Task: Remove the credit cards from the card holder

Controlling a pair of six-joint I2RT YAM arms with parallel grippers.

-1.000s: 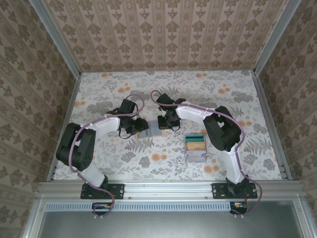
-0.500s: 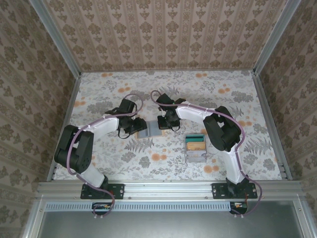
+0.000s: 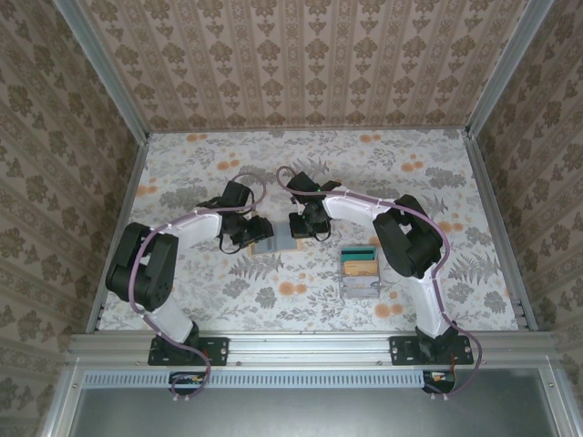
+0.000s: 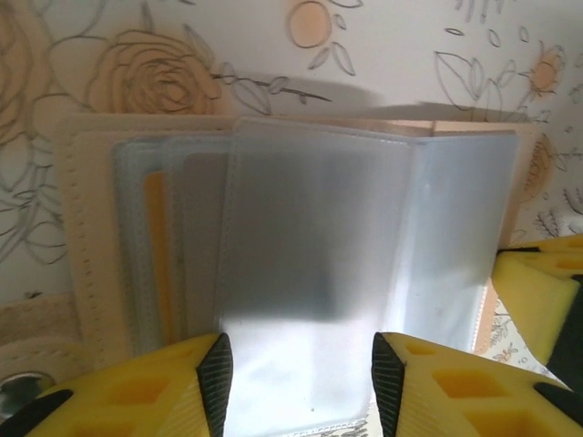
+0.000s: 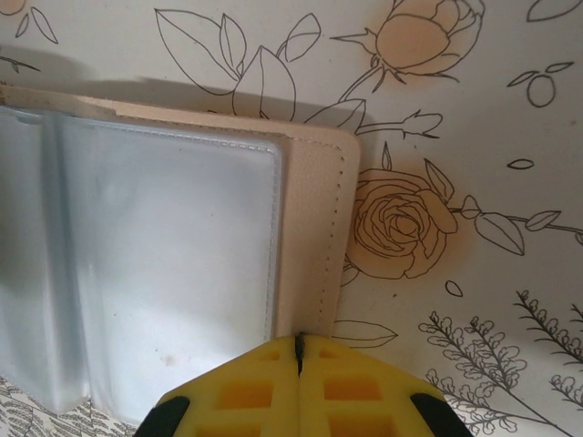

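Left wrist view has the card holder (image 4: 91, 273) open mid-frame on the desk (image 4: 410, 55), left gripper (image 4: 298, 382) spread astride its clear sleeves, right gripper (image 5: 299, 364) pressed together at its tan edge, yellow credit card (image 4: 157, 264) still pocketed, so removal looks barely begun.

Damask-patterned beige walls (image 3: 301, 55) enclose a floral-print table (image 3: 437, 182) framed by grey metal rails (image 3: 310, 344), evenly lit.
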